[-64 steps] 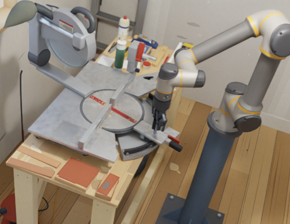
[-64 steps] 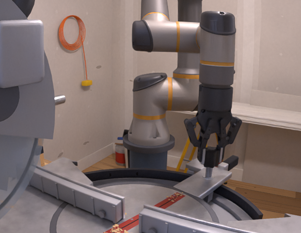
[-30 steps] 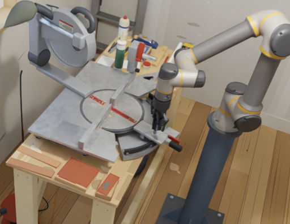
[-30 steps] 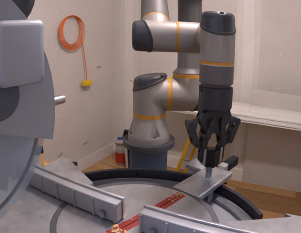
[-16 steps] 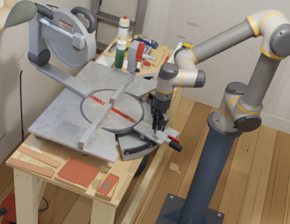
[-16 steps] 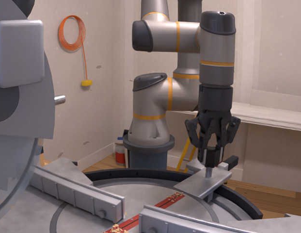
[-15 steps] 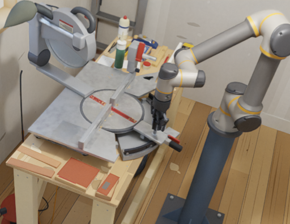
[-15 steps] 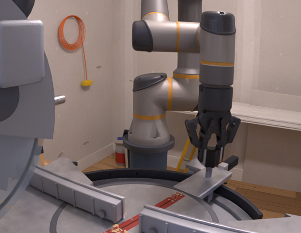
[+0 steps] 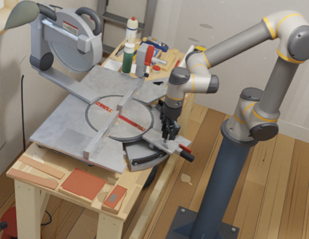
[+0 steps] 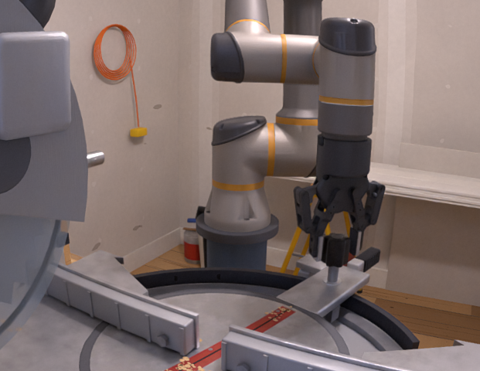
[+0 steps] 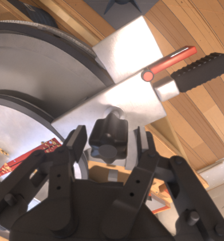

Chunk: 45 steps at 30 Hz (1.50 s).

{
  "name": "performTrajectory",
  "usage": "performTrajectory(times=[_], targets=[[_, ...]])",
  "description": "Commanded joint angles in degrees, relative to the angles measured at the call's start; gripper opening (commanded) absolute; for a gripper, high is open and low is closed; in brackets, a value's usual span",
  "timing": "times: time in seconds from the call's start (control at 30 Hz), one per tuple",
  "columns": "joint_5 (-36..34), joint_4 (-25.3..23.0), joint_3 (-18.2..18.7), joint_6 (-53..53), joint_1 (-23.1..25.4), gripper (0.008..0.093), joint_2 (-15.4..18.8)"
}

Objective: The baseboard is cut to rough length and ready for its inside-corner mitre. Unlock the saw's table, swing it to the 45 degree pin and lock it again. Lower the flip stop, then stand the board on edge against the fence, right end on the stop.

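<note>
The saw's round table carries a front arm with a black lock knob on a short stem, and past the knob a red lever and a black ribbed handle stick out over the floor. My gripper points straight down over the knob. It is open, with the knob between its fingers. The grey fence crosses the table. The flip stop, grey with a red part, stands upright at the fence's far end. The baseboards lie flat on the bench's near left end.
The saw head is raised at the rear left. Bottles and small tools crowd the bench behind the flip stop. A red-brown tile and a small block lie at the bench's front. My arm's pedestal stands on the floor to the right.
</note>
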Motion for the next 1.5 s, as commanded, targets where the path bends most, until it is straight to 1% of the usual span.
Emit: performTrajectory(times=[0.0,0.07,0.57,0.73,1.13,1.3,1.47], targets=[[0.0,0.0,0.0,0.0,0.0,0.0655,0.0],[0.0,0.0,0.0,0.0,0.0,0.068,0.0],[0.0,0.7,-0.4,0.0,0.0,0.068,-0.4],[0.0,2.6,-1.3,0.0,0.0,0.068,-1.4],[0.0,9.0,-4.8,0.0,0.0,0.068,-4.3],[0.0,10.3,-5.5,0.0,0.0,0.068,-4.9],[0.0,10.6,-5.7,0.0,0.0,0.068,-5.0]])
